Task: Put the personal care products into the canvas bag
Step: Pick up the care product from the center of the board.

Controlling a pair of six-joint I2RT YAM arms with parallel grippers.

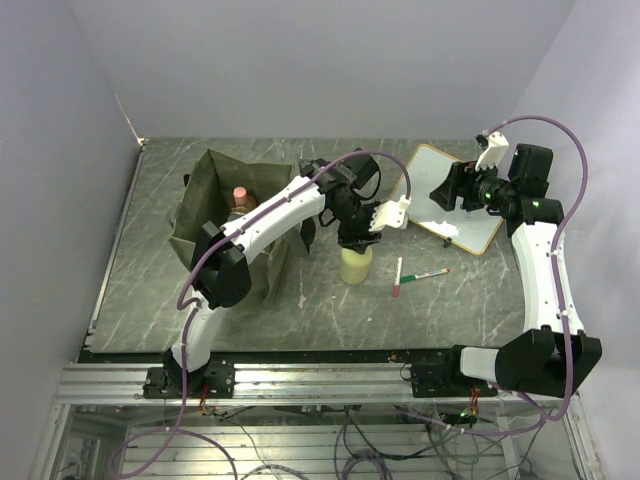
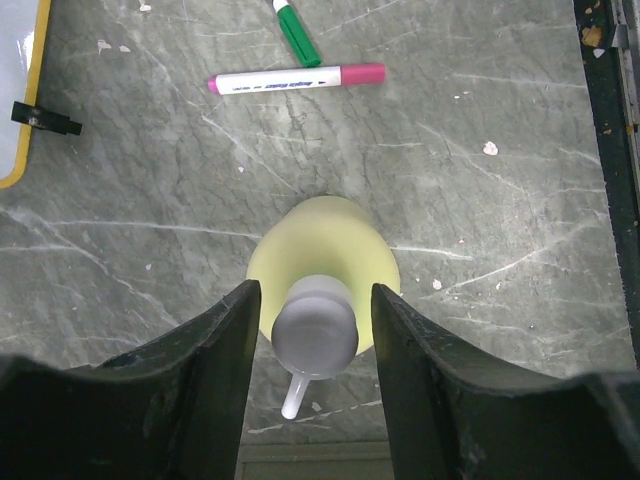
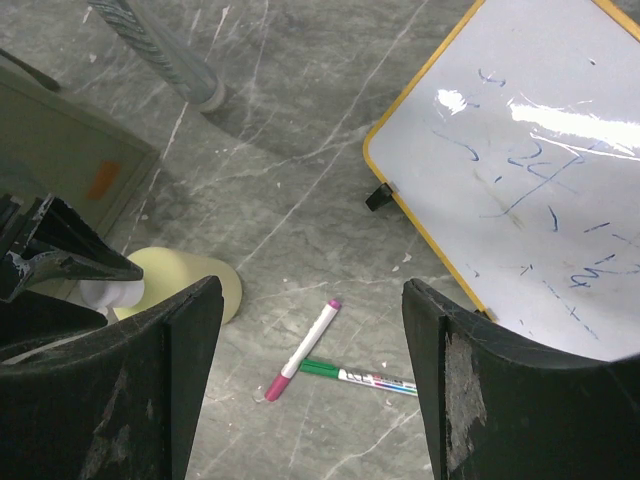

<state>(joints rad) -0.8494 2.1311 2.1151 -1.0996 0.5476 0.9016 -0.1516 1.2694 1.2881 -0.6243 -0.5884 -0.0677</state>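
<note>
A pale yellow-green pump bottle (image 1: 355, 266) with a white pump head stands upright on the grey marble table, right of the olive-green canvas bag (image 1: 205, 215). My left gripper (image 1: 353, 240) is directly over it. In the left wrist view the bottle (image 2: 325, 250) shows from above, and the left gripper (image 2: 315, 292) is open with a finger on each side of the pump head and small gaps both sides. A bottle with a pink cap (image 1: 240, 192) stands inside the bag. My right gripper (image 1: 450, 190) is open and empty, raised over the whiteboard.
A yellow-framed whiteboard (image 1: 452, 200) lies at the back right. A pink-capped marker (image 1: 398, 277) and a green-capped marker (image 1: 428, 273) lie right of the bottle; both show in the right wrist view, pink (image 3: 303, 348) and green (image 3: 355, 376). Walls close off the back and sides.
</note>
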